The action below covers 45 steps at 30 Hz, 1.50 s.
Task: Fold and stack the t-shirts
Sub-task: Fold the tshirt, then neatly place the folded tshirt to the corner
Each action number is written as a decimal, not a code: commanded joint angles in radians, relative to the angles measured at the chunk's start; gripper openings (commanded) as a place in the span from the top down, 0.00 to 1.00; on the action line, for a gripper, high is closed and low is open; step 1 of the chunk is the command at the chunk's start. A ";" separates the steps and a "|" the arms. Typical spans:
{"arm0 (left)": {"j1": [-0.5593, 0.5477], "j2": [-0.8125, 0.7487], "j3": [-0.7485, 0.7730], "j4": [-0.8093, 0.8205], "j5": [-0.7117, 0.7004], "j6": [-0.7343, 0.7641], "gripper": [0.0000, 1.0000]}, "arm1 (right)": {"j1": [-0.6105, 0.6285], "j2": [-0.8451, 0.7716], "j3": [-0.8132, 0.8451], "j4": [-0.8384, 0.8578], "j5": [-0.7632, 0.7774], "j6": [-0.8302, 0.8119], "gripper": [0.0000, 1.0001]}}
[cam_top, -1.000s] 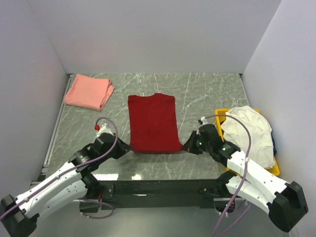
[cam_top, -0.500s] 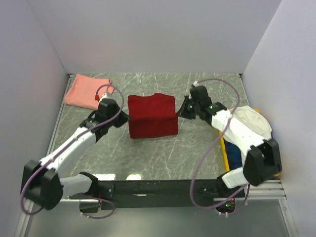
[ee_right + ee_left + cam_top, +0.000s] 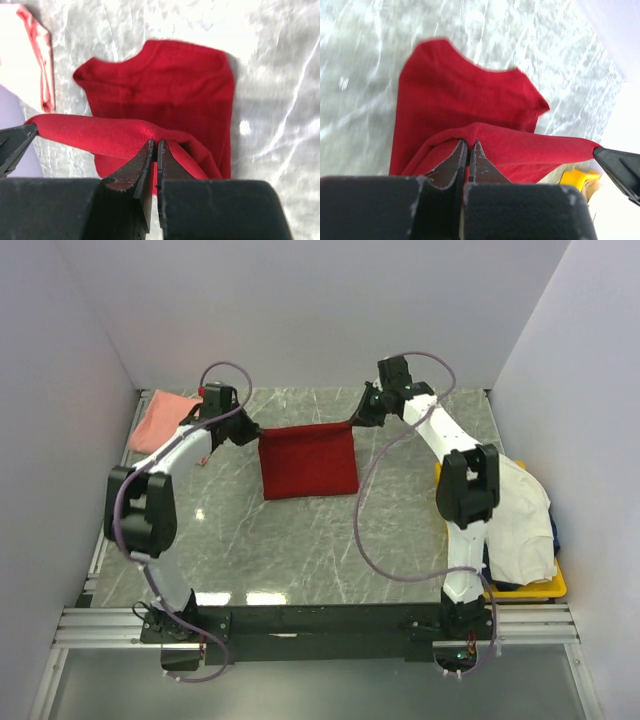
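The deep red t-shirt [image 3: 308, 460] lies in the middle of the table, its near hem lifted and carried to the far side. My left gripper [image 3: 253, 430] is shut on its left hem corner and my right gripper [image 3: 354, 421] is shut on its right hem corner. In the left wrist view the red cloth [image 3: 485, 105] is pinched between my fingers [image 3: 468, 145]. In the right wrist view the same cloth [image 3: 165, 90] is held at my fingertips [image 3: 154, 143]. The salmon pink t-shirt [image 3: 165, 418] lies folded at the far left. The cream white t-shirt [image 3: 520, 515] is heaped on the yellow tray [image 3: 545, 587].
White walls close the table on the left, back and right. The tray stands along the right edge. Purple cables loop above both arms. A metal rail runs along the near edge [image 3: 320, 620].
Both grippers have carried the red shirt's near hem from the front of the table to the far side, over its collar end. The shirt now looks about half as long.
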<state>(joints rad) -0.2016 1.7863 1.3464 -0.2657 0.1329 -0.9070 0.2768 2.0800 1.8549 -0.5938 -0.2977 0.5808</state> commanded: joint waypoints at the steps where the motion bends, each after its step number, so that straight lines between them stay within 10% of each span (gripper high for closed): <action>1: 0.034 0.111 0.124 0.014 0.079 0.039 1.00 | -0.034 0.130 0.212 -0.079 -0.058 -0.035 1.00; 4: 0.059 0.225 0.200 0.028 0.106 0.045 1.00 | -0.054 0.279 0.390 -0.112 -0.102 -0.039 0.97; 8: 0.093 0.329 0.289 0.066 0.157 0.051 0.97 | -0.076 0.383 0.501 -0.084 -0.136 -0.035 0.50; 14: 0.145 0.311 0.274 0.114 0.149 0.057 0.35 | -0.091 0.333 0.478 -0.063 -0.080 -0.073 0.33; 17: 0.153 0.269 0.247 0.126 0.151 0.068 0.24 | -0.087 0.250 0.376 -0.047 -0.052 -0.081 0.33; 21: 0.148 0.185 0.171 0.138 0.129 0.059 0.30 | -0.051 0.096 0.176 0.012 -0.020 -0.078 0.36; 27: 0.096 0.108 0.059 0.157 0.073 0.077 0.67 | 0.048 -0.050 -0.084 0.107 0.022 -0.069 0.42; 45: 0.051 0.465 0.341 0.071 0.053 0.129 0.88 | 0.099 0.034 -0.313 0.186 0.049 -0.042 0.52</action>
<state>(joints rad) -0.1562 2.2269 1.6424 -0.1585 0.2062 -0.8051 0.3916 2.0823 1.5707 -0.4286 -0.2726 0.5381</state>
